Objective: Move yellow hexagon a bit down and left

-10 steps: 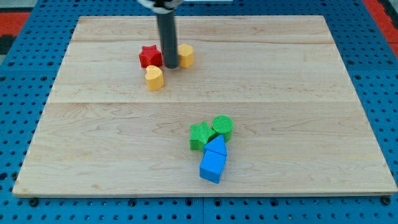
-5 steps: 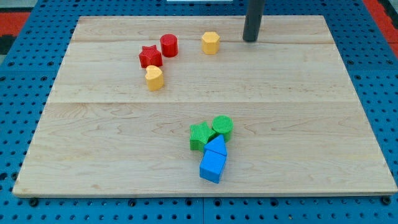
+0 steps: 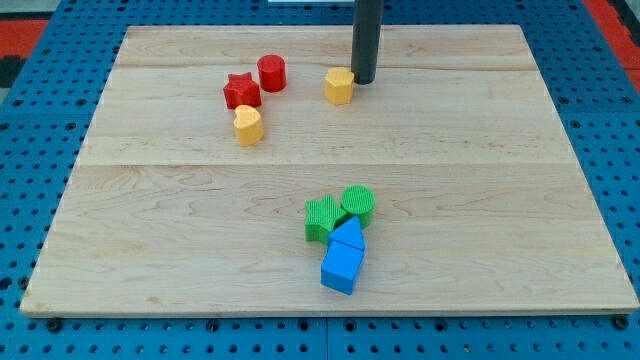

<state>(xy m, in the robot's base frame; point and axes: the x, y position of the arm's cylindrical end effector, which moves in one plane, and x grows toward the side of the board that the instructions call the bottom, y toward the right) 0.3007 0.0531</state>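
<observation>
The yellow hexagon sits on the wooden board in the upper middle of the view. My tip is just to its upper right, touching or nearly touching its right edge. The dark rod rises from there out of the view's top.
A red cylinder and a red star lie left of the hexagon, with a yellow heart-like block below them. Lower middle holds a green star-like block, a green cylinder, a blue triangle and a blue cube.
My tip moved from between the red star and hexagon to the board's upper right, then back left to the hexagon's right side. The hexagon was pushed right, then shifted slightly down.
</observation>
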